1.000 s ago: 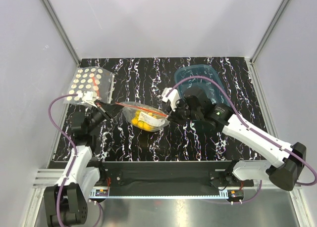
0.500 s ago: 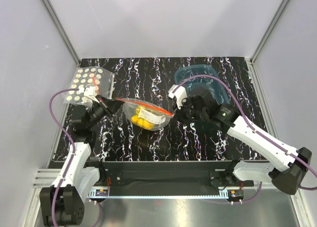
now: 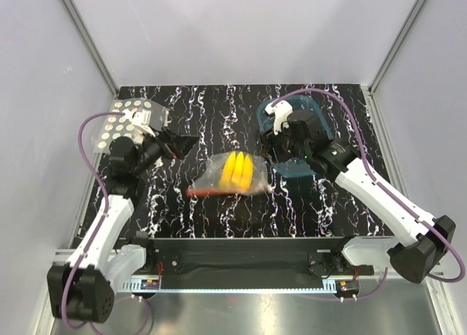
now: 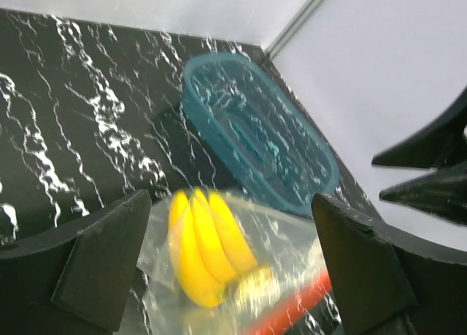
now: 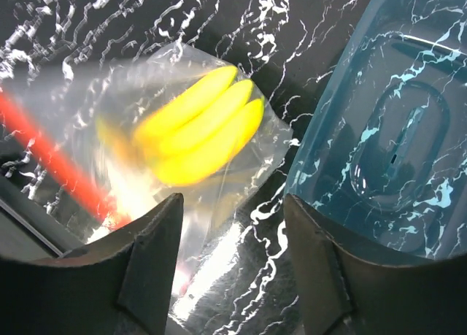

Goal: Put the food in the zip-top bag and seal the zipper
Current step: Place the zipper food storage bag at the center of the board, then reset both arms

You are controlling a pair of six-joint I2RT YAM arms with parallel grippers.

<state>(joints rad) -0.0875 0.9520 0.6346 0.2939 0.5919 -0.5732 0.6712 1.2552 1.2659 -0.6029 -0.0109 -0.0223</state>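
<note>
nearest the arm bases, the zipper (image 3: pixel 211 192) is seen along the near edge of the zip-top bag (image 3: pixel 213 180); whether it is sealed cannot be told. the bag is falling toward the black marbled table (image 3: pixel 321 203), and the toy bananas (image 3: pixel 238 169) are enclosed in it. the left gripper (image 4: pixel 230 203) and the right gripper (image 5: pixel 232 203) are poised on either side, jaws spread wide, nothing gripped. farther back, the blue tray (image 3: pixel 314 120) and the bag of discs (image 3: pixel 120 127) are seen.

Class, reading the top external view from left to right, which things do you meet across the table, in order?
bag of pale discs → left gripper → zip-top bag holding the bananas → blue tray
</note>
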